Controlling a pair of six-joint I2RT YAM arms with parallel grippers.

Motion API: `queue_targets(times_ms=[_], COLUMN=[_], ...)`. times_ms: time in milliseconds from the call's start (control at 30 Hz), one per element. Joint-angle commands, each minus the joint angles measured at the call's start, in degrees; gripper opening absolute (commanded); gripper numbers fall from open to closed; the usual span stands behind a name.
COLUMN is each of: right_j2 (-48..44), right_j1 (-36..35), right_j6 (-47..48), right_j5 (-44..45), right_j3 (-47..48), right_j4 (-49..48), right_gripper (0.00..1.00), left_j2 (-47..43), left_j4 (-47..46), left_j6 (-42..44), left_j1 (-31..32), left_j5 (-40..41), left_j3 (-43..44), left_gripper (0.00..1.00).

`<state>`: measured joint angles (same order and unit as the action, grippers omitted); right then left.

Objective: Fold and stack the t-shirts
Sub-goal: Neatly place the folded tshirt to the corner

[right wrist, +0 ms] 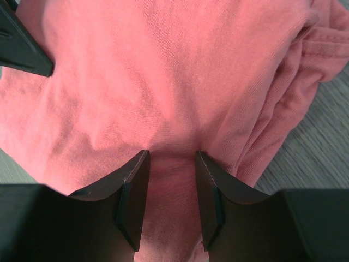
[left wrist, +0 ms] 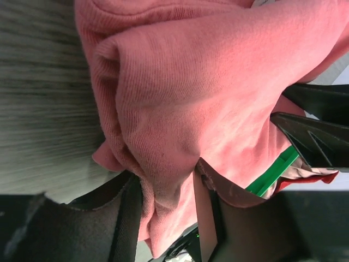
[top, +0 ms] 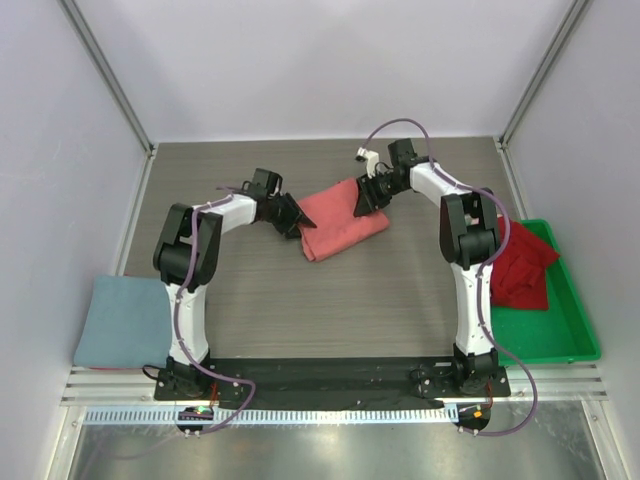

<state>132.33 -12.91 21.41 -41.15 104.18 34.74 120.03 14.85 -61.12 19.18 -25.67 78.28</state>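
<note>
Noting the salmon-red t-shirt (top: 342, 222) folded into a thick pad on the counter (top: 300, 310), at the far middle and a little askew to the counter's edges. We find the left gripper (top: 292, 218) at the pad's left end. In the left wrist view its fingers (left wrist: 126, 218) stand on either side of a bunched fold of the salmon cloth, which touches both inner faces, so we log it as pinching the shirt. We find the right gripper (top: 368, 198) at the pad's far right corner. In the right wrist view the same cloth lies flat under its two parted fingers, so we log this one as part open, not pinching the shirt. The layered hems of the fold show to the right of that gripper. The grey-blue t-shirt (top: 125, 320) lies folded flat at the near left, well apart from both grippers. The darker red t-shirt (top: 525, 262) lies crumpled in the far part of the green tray (top: 560, 340) on the right, partly hidden behind the right arm.
</note>
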Motion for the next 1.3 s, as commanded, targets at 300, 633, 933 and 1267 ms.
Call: queue_targets(times_ms=[300,633,933,1267], right_j2=[-9.6,-15.0,-19.2,-23.4], right_j1=[-3.4,-3.7,3.5,6.8], right_j6=[-4.6,-5.0,-6.7,-5.1], right_j5=[8.4,13.1,10.9,8.6], right_j3=[-9.8,-9.5,-0.7,-5.1], right_j4=[-2.7,-3.9,-3.6,-3.8], right_gripper=[0.45,0.45,0.46,0.46], left_j2=[8.4,7.5,-2.1,-22.3], left_j4=[0.4,1.5,10.3,24.5], left_j6=[10.3,17.3,30.7,46.2], left_j1=[-1.6,-2.1,-2.7,-2.7], left_j5=[-2.7,-8.2,-9.9,-7.5], left_j3=[11.8,14.0,11.2,-4.4], left_gripper=[0.4,0.17,0.0,0.0])
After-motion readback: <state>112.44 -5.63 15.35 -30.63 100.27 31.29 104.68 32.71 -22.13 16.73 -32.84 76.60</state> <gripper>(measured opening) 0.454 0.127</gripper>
